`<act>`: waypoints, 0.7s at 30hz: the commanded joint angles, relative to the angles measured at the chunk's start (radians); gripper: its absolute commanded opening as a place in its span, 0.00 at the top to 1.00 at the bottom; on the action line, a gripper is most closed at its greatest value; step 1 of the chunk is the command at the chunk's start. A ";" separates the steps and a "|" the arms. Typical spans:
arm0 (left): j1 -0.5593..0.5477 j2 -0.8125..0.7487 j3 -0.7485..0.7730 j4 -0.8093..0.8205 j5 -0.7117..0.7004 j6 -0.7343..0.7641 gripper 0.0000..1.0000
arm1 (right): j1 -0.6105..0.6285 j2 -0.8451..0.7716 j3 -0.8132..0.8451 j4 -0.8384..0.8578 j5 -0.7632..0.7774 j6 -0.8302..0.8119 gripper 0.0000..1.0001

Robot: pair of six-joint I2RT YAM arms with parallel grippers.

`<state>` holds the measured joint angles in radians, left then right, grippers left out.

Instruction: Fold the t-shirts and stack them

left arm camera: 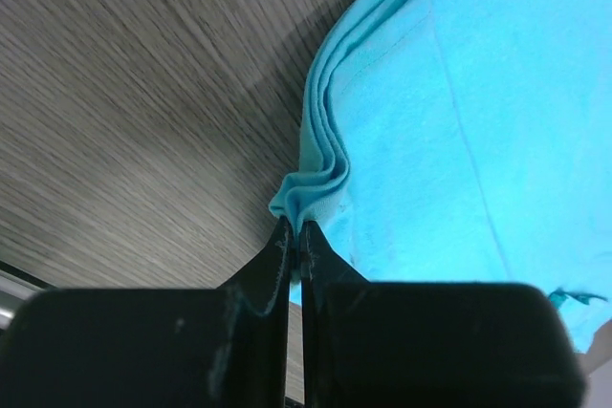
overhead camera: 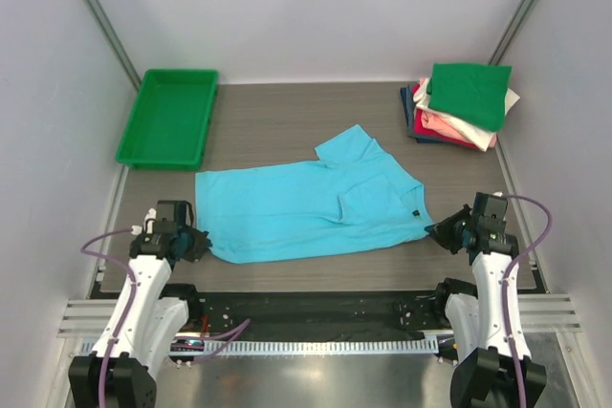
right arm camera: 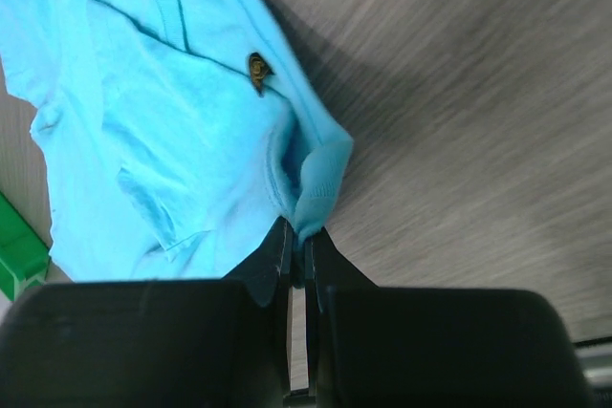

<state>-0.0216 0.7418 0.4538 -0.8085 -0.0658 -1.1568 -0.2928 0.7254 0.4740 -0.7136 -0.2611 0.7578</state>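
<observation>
A turquoise t-shirt [overhead camera: 306,205] lies partly folded across the middle of the table, a sleeve pointing to the back. My left gripper [overhead camera: 198,243] is shut on its near left corner, where several cloth layers bunch at the fingertips [left arm camera: 283,238]. My right gripper [overhead camera: 437,233] is shut on its near right corner, the cloth [right arm camera: 320,188] pinched between the jaws. A stack of folded t-shirts [overhead camera: 459,107] sits at the back right, green on top, then cream, pink, red and navy.
A rigid green plastic tray [overhead camera: 170,118] stands at the back left, and its corner shows in the right wrist view [right arm camera: 19,255]. White walls close in on both sides. A metal rail [overhead camera: 316,341] runs along the near edge.
</observation>
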 commanded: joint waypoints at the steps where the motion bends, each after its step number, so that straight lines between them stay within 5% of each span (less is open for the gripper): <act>1: -0.005 -0.044 -0.007 -0.032 0.015 -0.053 0.97 | -0.003 -0.055 0.023 -0.098 0.098 0.038 0.99; 4: -0.005 -0.070 -0.007 -0.047 0.037 -0.067 0.86 | -0.003 -0.090 0.026 -0.158 0.138 0.043 0.99; 5: -0.005 -0.077 -0.003 -0.049 0.059 -0.067 0.57 | -0.003 -0.102 0.023 -0.159 0.123 0.032 0.96; 7: -0.005 -0.107 0.040 -0.102 0.060 -0.067 0.28 | -0.003 -0.103 0.008 -0.149 -0.020 -0.011 0.60; 9: -0.005 -0.128 0.084 -0.145 0.058 -0.044 0.16 | 0.018 -0.130 0.000 -0.179 -0.046 -0.041 0.28; 10: -0.005 -0.142 0.144 -0.182 0.044 -0.020 0.09 | 0.035 -0.144 -0.002 -0.193 -0.037 -0.046 0.25; 14: -0.005 -0.171 0.298 -0.228 -0.038 0.123 0.03 | 0.047 -0.156 0.057 -0.204 0.045 -0.077 0.20; 18: -0.005 -0.086 0.419 -0.184 -0.035 0.342 0.04 | 0.061 -0.063 0.115 0.043 -0.133 -0.068 0.20; 21: -0.005 -0.018 0.480 -0.176 -0.106 0.405 0.04 | 0.220 0.130 0.251 0.164 -0.004 -0.057 0.18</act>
<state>-0.0242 0.6621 0.9005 -0.9928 -0.1040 -0.9035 -0.1787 0.7345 0.5934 -0.7734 -0.2996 0.7063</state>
